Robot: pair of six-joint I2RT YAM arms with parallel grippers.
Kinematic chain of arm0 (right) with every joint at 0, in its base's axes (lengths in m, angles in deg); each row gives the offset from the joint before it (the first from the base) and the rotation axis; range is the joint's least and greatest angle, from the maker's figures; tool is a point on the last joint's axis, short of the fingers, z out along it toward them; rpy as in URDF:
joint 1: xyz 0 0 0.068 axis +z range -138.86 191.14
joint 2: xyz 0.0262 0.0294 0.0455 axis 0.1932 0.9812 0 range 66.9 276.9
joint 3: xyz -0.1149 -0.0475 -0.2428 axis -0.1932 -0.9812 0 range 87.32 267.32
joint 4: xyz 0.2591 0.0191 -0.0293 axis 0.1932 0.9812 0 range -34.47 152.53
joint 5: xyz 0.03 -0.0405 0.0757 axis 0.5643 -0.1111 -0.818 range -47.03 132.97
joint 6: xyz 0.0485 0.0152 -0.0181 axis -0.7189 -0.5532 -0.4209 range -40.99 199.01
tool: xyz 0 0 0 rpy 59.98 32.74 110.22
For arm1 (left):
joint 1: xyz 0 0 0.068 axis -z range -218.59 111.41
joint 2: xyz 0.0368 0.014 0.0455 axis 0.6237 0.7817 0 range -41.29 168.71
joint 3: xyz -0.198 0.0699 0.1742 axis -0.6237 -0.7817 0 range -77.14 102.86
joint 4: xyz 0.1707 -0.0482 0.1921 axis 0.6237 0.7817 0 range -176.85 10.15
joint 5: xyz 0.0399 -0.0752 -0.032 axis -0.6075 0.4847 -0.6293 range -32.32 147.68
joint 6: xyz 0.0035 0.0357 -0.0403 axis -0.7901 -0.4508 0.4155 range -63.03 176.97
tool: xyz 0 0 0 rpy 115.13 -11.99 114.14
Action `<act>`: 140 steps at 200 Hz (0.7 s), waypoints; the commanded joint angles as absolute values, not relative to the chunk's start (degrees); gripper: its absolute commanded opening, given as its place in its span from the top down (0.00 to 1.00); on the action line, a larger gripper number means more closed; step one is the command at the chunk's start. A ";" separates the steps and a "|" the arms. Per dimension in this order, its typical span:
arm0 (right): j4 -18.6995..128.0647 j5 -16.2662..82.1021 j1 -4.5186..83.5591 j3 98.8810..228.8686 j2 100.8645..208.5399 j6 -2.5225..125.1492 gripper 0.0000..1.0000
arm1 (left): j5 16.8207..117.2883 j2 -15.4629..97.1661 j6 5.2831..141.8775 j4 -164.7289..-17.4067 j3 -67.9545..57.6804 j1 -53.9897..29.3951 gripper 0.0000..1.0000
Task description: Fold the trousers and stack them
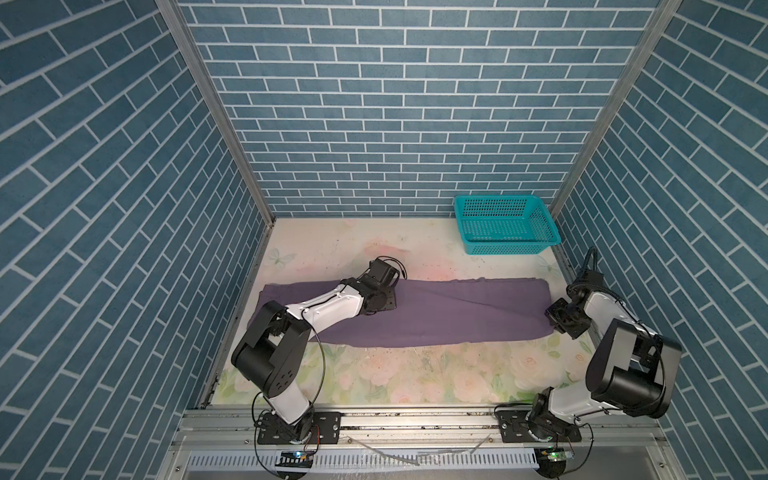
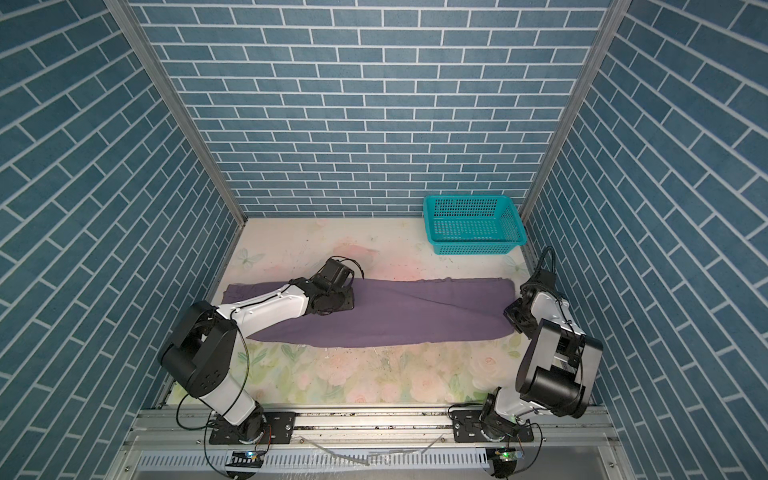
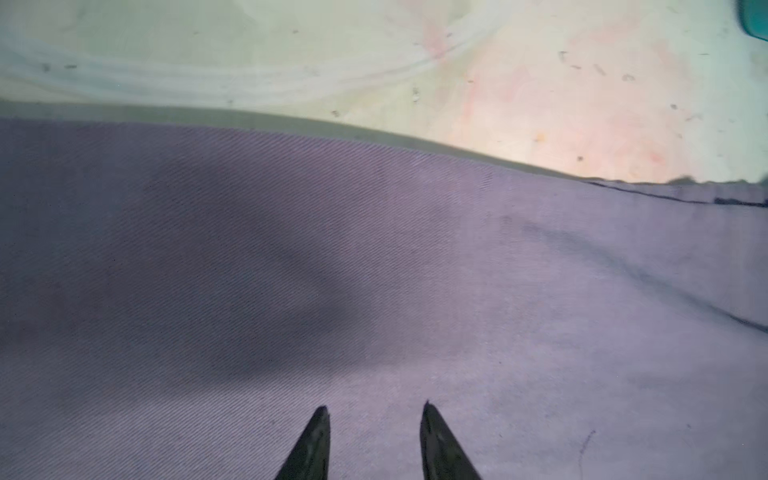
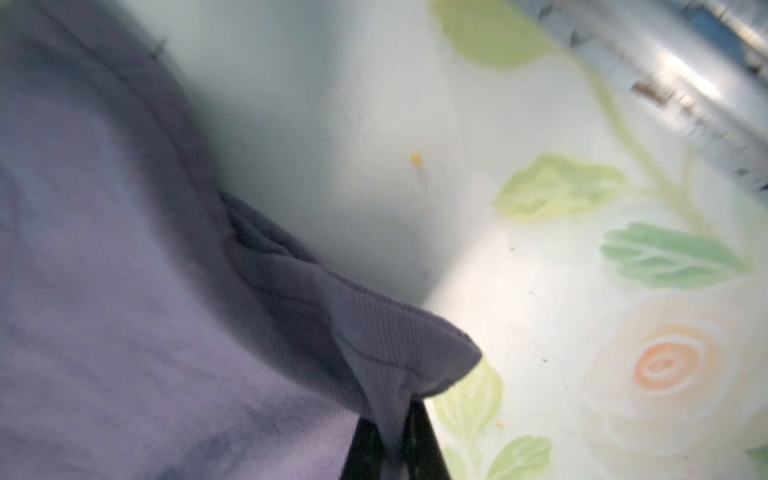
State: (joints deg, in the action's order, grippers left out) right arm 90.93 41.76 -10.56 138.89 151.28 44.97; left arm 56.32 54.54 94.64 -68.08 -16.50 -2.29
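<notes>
The dusty-purple trousers (image 1: 415, 316) are laid as one long, lengthwise-folded band across the middle of the floral desk (image 1: 374, 374), well apart from the teal mesh basket (image 1: 505, 226) in the far right corner. In the right wrist view, a seamed corner at the band's right end is seen pinched in the closed right pincer (image 4: 392, 440). The left pincer (image 3: 376, 409) is held narrowly parted over the cloth's left part with nothing between its tips; whether the cloth is pressed by it cannot be told. Several faults can be expected from here. Only a small bite of fabric is clamped, so the corner may be lost if it is lifted quickly. If only the upper layers are caught, the lower ones may be left behind and the stack opened. Since one corner alone is held, the far corner of that end may sag and a skewed fold may be made. If the left part is not pinned, the whole band may be dragged rather than folded. The lifted end may also be snagged on the left arm lying over the cloth. Counted: one pair of trousers, one basket, two arms, two pincers.
</notes>
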 commanded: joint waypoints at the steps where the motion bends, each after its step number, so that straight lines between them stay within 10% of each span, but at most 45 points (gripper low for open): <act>1: 92.56 46.75 -11.19 142.19 148.45 46.49 1.00 | 56.36 56.54 93.96 -66.57 -12.01 1.41 0.62; 140: 85.52 38.89 -8.06 139.76 141.23 50.77 1.00 | 67.06 76.73 97.40 -70.79 8.51 13.71 0.64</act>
